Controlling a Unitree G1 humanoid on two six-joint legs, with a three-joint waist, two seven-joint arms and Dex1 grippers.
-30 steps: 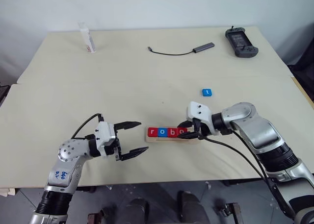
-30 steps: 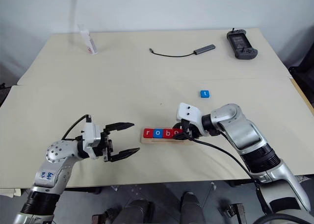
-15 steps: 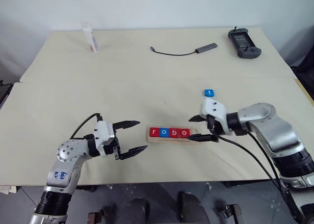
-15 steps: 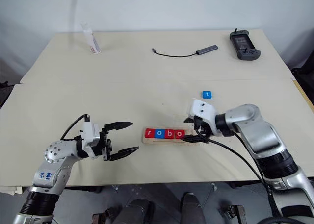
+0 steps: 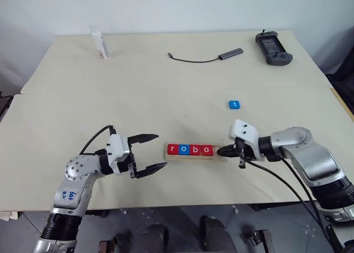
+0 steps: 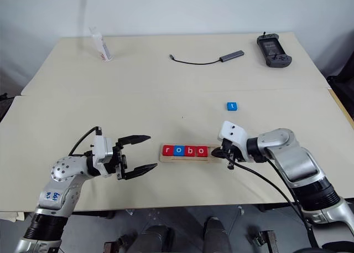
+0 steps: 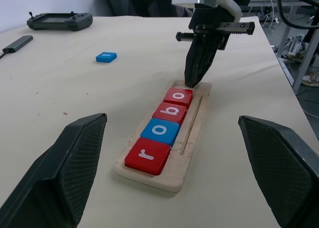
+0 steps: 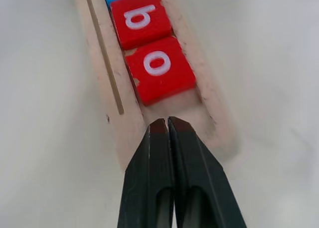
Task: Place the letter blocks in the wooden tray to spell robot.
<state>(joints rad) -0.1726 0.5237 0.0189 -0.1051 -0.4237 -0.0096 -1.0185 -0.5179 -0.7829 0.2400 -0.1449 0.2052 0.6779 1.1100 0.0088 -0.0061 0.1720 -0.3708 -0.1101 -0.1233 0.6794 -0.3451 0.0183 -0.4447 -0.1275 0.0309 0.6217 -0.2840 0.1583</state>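
**One letter short: "robo" waits in the tray for its t**

Four letter blocks sit side by side in the wooden tray (image 5: 194,151) near the front of the tabletop (image 5: 166,87), reading r (image 7: 147,155), o (image 7: 160,130), b (image 7: 170,112), o (image 7: 179,96): red, blue, red, red. The fifth block, the blue t (image 5: 234,104), lies flat on the tabletop well apart from the tray, on the far side and towards the robot's right.

The right end effector (image 8: 167,125) is clenched on nothing, its tips pressed together and angled down over the bare end of the tray, just beside the last o. The left end effector (image 5: 154,151) hovers released beside the tray's r end, gripping nothing.

The step in hand looks like pushing the blocks snug in the tray. To fetch the t afterwards, the right end effector would need to lift clear of the tray without nudging the last o, spread its fingers before coming down over the blue tile, and grip it by opposite edges. The tile should then go down with its letter upright, in the free space next to the second o.
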